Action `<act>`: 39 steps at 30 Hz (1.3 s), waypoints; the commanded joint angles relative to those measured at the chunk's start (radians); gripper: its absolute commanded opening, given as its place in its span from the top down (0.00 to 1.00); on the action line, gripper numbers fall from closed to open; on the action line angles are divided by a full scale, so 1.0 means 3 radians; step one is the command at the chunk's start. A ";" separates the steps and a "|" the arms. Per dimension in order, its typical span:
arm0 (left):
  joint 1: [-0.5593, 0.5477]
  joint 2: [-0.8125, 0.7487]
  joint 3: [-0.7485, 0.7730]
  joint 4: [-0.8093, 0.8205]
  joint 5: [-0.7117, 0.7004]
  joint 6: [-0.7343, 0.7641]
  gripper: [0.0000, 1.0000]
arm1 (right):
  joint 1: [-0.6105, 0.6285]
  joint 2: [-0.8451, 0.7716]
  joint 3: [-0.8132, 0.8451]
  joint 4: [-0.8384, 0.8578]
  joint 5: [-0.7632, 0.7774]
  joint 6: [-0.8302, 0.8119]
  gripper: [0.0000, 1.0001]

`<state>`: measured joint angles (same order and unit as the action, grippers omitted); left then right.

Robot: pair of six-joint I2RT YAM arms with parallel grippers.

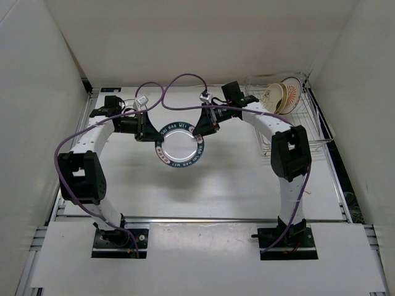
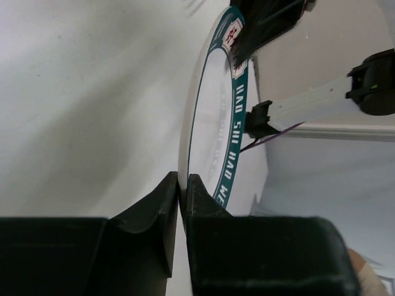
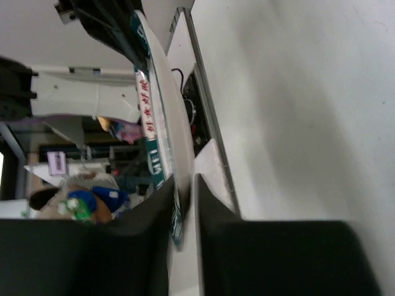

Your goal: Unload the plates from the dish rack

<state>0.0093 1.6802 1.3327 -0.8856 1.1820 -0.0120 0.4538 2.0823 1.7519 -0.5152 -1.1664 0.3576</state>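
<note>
A white plate with a dark teal lettered rim hangs above the middle of the table, between both grippers. My left gripper is shut on its left edge; in the left wrist view the fingers pinch the thin rim of this plate. My right gripper straddles the right edge. In the right wrist view the plate lies against one finger with a gap to the other. A tan plate and a sunburst plate stand in the dish rack at the back right.
White walls enclose the table on the left, back and right. Purple cables loop above the arms near the back. The rack's near half holds no plates. A metal rail runs along the table's near edge.
</note>
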 commanded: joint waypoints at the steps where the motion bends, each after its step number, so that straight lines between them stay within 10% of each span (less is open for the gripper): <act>1: -0.0006 -0.0119 0.0073 0.0159 0.0074 -0.0035 0.90 | -0.0019 -0.0145 0.0107 -0.0107 0.0006 -0.0249 0.40; 4: -0.0006 -0.0206 -0.0004 0.0369 -0.0242 -0.0469 0.90 | -0.0126 -0.0384 0.0107 -0.0613 0.0515 -0.0892 0.23; 10: -0.0006 0.0003 0.0077 0.0625 -0.0366 -0.0987 0.90 | -0.0535 -0.1237 -0.0535 -0.0957 0.1106 -0.1417 0.23; 21: 0.0459 0.1158 0.1657 0.0723 -0.0228 -0.1233 0.90 | -0.1638 -0.2696 -0.1370 -0.1876 0.1530 -0.2397 0.15; 30: 0.1251 0.1941 0.2511 0.0896 -0.0324 -0.1330 0.90 | -0.3142 -0.2733 -0.1079 -0.2945 0.1674 -0.3517 0.00; 39: 0.1498 0.2350 0.2619 0.0896 -0.1101 -0.1188 0.90 | -0.3358 -0.2963 -0.1232 -0.2982 0.1506 -0.3550 0.00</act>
<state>0.4843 2.3959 2.0842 -0.6254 0.9211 -0.3882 -0.5495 1.2278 1.3926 -1.3167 -0.6567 -0.6682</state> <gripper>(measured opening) 0.204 0.996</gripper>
